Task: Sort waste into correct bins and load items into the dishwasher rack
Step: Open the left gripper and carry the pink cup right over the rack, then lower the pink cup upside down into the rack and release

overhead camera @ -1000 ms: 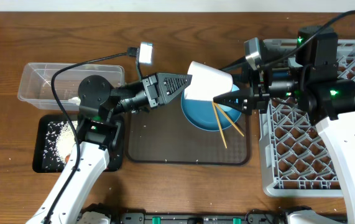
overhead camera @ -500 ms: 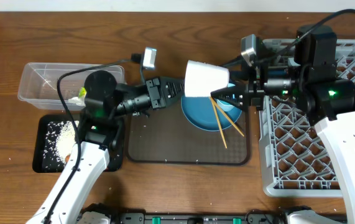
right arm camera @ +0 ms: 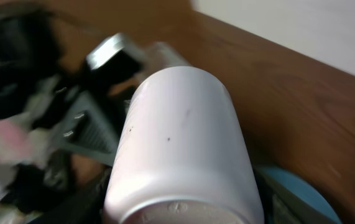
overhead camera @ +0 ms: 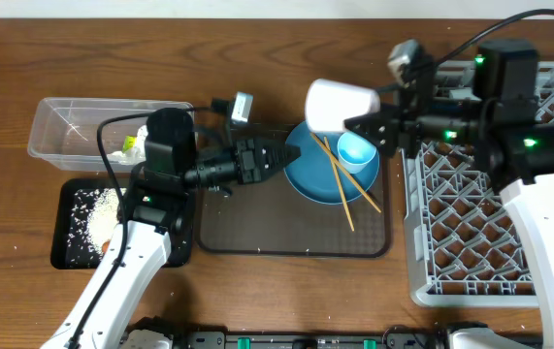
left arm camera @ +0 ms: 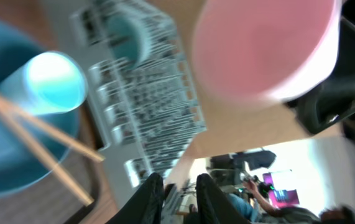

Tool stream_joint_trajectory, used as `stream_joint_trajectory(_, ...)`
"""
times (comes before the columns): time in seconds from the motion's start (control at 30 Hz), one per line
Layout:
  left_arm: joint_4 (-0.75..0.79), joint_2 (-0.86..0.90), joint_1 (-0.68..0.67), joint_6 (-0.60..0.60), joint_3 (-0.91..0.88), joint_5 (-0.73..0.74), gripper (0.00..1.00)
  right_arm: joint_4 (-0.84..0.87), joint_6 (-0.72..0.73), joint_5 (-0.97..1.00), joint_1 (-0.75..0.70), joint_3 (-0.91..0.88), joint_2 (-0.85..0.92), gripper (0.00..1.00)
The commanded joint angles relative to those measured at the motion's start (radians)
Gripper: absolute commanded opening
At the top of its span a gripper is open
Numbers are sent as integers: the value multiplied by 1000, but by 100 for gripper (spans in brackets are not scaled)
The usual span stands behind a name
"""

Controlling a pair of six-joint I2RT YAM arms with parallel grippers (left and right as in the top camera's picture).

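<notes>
The grey dishwasher rack (overhead camera: 471, 242) is seen at the right of the table (overhead camera: 286, 39), and the brown tray (overhead camera: 257, 228) at its centre. The blue plate (overhead camera: 306, 179) is set on the tray's right end. The pink cup (overhead camera: 340, 105) is gripped on its side by the right pincer (overhead camera: 362, 123), above the plate's far edge. The light blue cup (overhead camera: 357, 150) and the chopsticks (overhead camera: 349, 199) are carried on the plate. The left pincer (overhead camera: 291, 157) is parted narrowly over the tray, with nothing gripped.
</notes>
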Motion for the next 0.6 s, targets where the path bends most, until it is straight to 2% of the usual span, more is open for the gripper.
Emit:
stream_joint_trajectory(0.0,-98,-5,0,136,3,-111,22,-30,82,167,-58,8,4,33)
stream_joint_trajectory(0.1,-237,-5,0,172,3,-229,22,-80,142,320,-100,8,4,34)
stream_joint_trajectory(0.23,-377,-5,-1,202,3,-356,22,-171,284,660,-120,8,4,34)
stream_joint_trajectory(0.3,-425,-5,-1,205,3,-405,22,-227,359,809,-119,8,4,33)
stream_joint_trajectory(0.43,-484,-5,-1,206,3,-466,22,-330,422,968,-118,5,4,32)
stream_joint_trajectory(0.5,-504,-5,-1,206,3,-489,22,-345,440,1006,-117,1,4,26)
stream_joint_trajectory(0.57,-517,-5,-1,217,3,-492,22,-355,441,1046,-118,1,4,13)
